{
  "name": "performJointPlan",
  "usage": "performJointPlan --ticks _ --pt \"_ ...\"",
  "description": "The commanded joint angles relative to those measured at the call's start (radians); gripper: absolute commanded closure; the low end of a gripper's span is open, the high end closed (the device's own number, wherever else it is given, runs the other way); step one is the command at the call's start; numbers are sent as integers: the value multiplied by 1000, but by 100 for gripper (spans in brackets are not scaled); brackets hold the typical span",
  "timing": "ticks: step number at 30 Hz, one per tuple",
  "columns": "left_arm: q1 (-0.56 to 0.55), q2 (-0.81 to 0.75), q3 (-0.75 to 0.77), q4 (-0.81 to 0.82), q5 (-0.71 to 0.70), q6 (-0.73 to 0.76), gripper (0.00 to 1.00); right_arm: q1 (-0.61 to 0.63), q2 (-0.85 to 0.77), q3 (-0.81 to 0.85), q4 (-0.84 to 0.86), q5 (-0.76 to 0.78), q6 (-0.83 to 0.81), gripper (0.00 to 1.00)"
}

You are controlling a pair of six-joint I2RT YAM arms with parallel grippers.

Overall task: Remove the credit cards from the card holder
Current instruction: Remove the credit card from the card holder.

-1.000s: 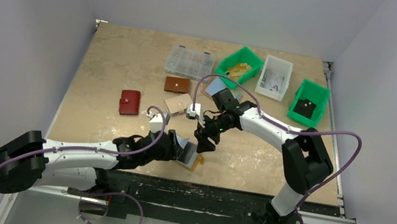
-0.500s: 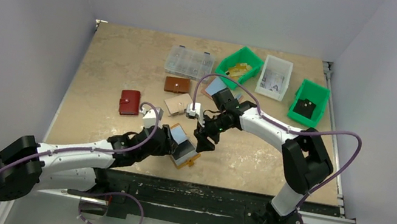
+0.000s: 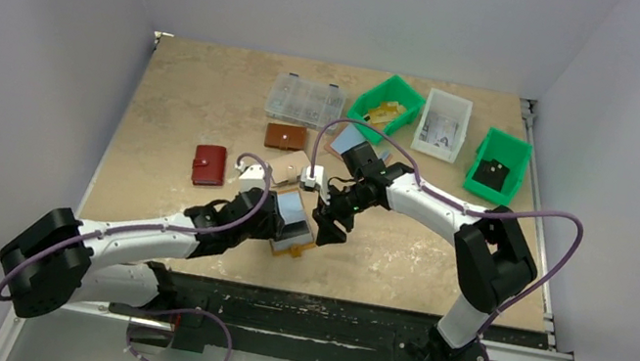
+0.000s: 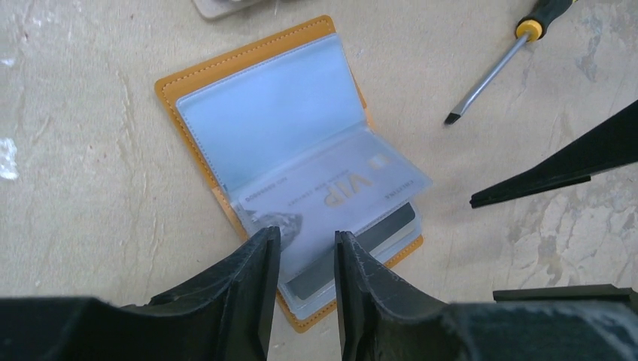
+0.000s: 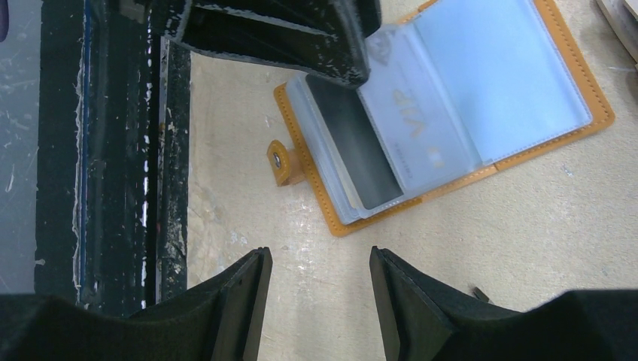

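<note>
The mustard card holder [image 4: 168,84] lies open on the table, its clear sleeves fanned out. One sleeve page stands lifted with a pale VIP credit card [image 4: 338,184] inside; a dark grey card [image 4: 361,241] shows in the sleeve below. My left gripper [image 4: 308,237] is open by a narrow gap, straddling the near edge of the lifted page. In the right wrist view the holder [image 5: 519,83], its snap tab [image 5: 282,162] and the left fingers [image 5: 301,37] show. My right gripper [image 5: 320,259] hovers open over bare table beside the holder [image 3: 293,243], nothing between its fingers.
A screwdriver [image 4: 496,68] lies just beyond the holder. A red wallet [image 3: 210,164], a brown wallet [image 3: 285,137] and a clear organiser box [image 3: 306,100] sit farther back; two green bins [image 3: 387,103] [image 3: 497,165] and a white bin [image 3: 442,123] line the far right. The black front rail [image 5: 113,150] is close.
My left gripper has moved away from the front edge and leftward, and the holder has shifted with it. Its jaws have narrowed. The right arm has stayed put.
</note>
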Motion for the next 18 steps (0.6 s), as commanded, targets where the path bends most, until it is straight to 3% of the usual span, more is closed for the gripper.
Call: performJointPlan --ticks 1,18 --pt "30 35 57 44 11 69 65 7 1 13 14 -13 8 41" --pt "173 174 201 48 41 212 66 7 -3 16 10 -9 4 41"
